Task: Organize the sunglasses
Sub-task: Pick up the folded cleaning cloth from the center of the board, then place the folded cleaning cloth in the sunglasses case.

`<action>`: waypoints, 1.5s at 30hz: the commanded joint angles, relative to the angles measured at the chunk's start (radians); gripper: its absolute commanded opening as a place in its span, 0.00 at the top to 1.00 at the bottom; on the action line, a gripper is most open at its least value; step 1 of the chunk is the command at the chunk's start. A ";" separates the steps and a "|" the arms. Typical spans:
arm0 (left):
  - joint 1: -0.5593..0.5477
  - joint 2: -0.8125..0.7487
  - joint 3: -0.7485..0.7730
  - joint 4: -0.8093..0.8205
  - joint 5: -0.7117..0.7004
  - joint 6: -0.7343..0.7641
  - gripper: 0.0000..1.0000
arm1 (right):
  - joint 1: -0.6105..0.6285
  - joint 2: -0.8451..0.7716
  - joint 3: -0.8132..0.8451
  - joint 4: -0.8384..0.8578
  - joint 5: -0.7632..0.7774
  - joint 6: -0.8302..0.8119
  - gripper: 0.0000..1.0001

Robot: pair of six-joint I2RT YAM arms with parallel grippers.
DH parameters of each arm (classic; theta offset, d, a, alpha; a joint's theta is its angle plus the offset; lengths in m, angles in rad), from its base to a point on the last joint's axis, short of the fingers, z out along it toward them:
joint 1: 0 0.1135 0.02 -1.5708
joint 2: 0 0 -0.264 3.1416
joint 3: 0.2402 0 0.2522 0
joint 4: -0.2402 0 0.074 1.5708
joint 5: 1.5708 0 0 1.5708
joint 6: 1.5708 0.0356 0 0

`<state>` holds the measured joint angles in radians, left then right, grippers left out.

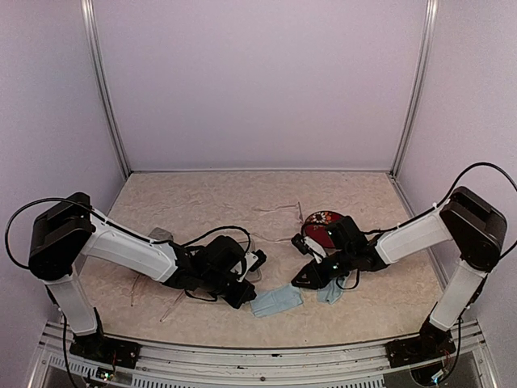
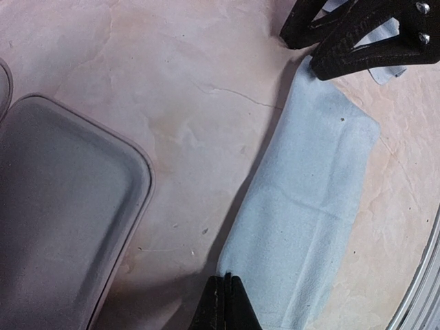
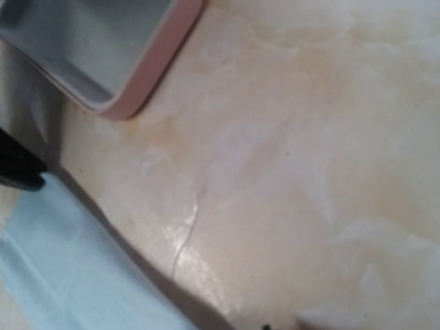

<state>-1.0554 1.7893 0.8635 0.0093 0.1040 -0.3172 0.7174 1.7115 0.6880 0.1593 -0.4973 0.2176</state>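
Nothing yet cased: one pair of sunglasses (image 1: 279,209) is left toward the far edge, a second pair (image 1: 133,289) near the left edge, while a light-blue cloth (image 2: 302,206) is pinched by the closed left gripper (image 2: 224,292); the right gripper (image 1: 309,277) is partly open, though whether it is moving cannot be judged.

Light-blue cloth (image 2: 309,206) near grey case (image 2: 62,213) on beige table (image 2: 185,103)

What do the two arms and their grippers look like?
The left arm and right arm match: boxy black joint housings, white links, black wrists, a thin black cable looping along each. The left gripper and right gripper are black; two silver screws show on the right one.
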 commanded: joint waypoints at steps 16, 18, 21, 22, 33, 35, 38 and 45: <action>0.002 0.004 -0.009 -0.033 -0.011 -0.005 1.00 | -0.012 0.065 -0.019 0.003 -0.078 -0.024 0.88; 0.002 0.003 -0.010 -0.032 -0.011 -0.005 1.00 | -0.012 0.064 -0.019 0.003 -0.080 -0.024 0.91; 0.002 0.002 -0.016 -0.022 -0.012 -0.007 1.00 | -0.013 0.057 -0.019 0.001 -0.086 -0.024 0.96; 0.002 0.001 -0.017 -0.018 -0.011 -0.009 1.00 | -0.013 0.053 -0.018 -0.001 -0.088 -0.024 0.97; 0.000 -0.073 -0.040 0.000 -0.015 -0.020 1.00 | -0.013 -0.020 -0.015 0.006 -0.122 0.000 1.00; 0.000 -0.088 -0.043 -0.008 -0.020 -0.022 1.00 | -0.013 -0.037 -0.015 0.005 -0.126 0.002 1.00; 0.000 -0.117 -0.049 -0.020 -0.031 -0.025 1.00 | -0.013 -0.050 -0.008 0.009 -0.139 0.010 1.00; 0.002 -0.147 -0.047 -0.060 -0.042 -0.017 1.00 | -0.009 -0.028 0.028 0.043 -0.168 0.032 1.00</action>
<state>-1.0554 1.6726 0.8234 -0.0101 0.0788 -0.3359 0.7105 1.6833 0.6830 0.1707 -0.6361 0.2310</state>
